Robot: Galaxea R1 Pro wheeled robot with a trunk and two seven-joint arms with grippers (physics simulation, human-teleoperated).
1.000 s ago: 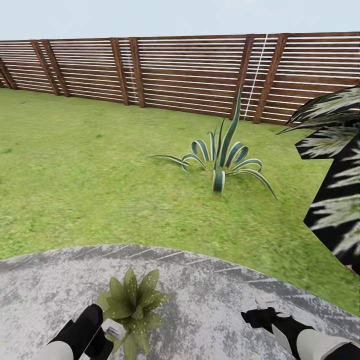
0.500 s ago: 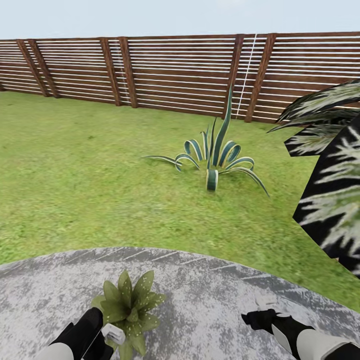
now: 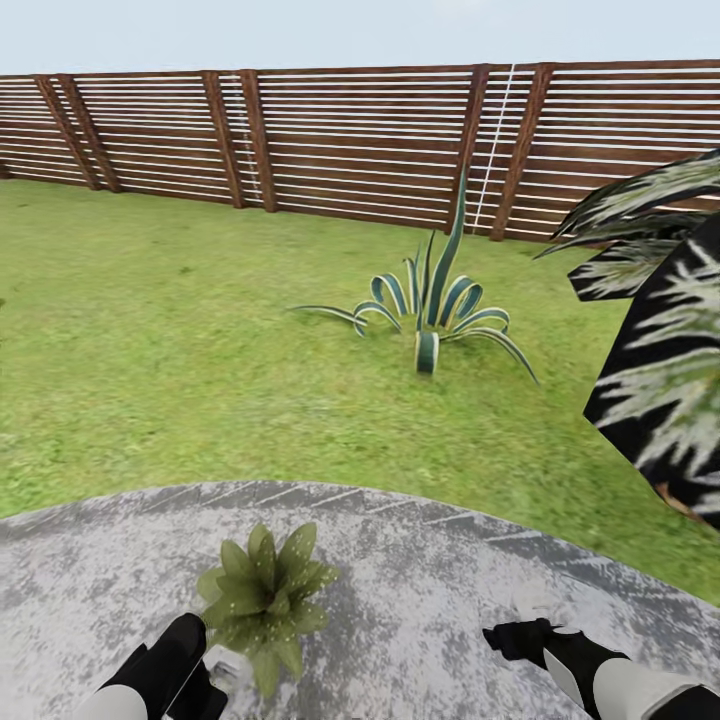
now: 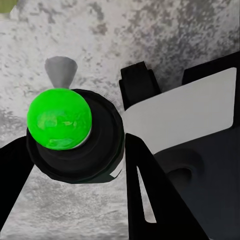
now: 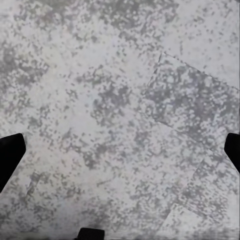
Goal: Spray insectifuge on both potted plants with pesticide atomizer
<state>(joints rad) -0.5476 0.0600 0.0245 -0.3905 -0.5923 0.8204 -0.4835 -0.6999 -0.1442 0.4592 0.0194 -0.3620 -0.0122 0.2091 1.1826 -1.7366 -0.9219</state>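
The left gripper [image 3: 192, 668] is held low over the mottled grey stone paving [image 3: 430, 600]. In the left wrist view its black fingers [image 4: 145, 200] are pinched on the pesticide atomizer [image 4: 60, 120], a black cylindrical body with a bright green ball top and a grey cone of spray. The right gripper [image 3: 515, 632] is carrying nothing; its fingers [image 5: 10, 155] are spread wide over bare paving.

Just beyond the left gripper, one potted plant [image 3: 262, 598], a low rosette of pale-speckled green leaves, is seated on the slab. Against the pictures a second and half a second ago, the whole head view is shifted, so a camera move is recorded, not a plant move. The atomizer's pale part is now partly covered by the leaves. Spray is seen.

Judgement: the nozzle is being lined up on this plant; spraying is under way.

Further out are noted the green grass lawn [image 3: 150, 330], a striped blue-green agave [image 3: 432, 320], a dark white-streaked palm [image 3: 670, 380] and the brown slatted wooden fence [image 3: 350, 140].
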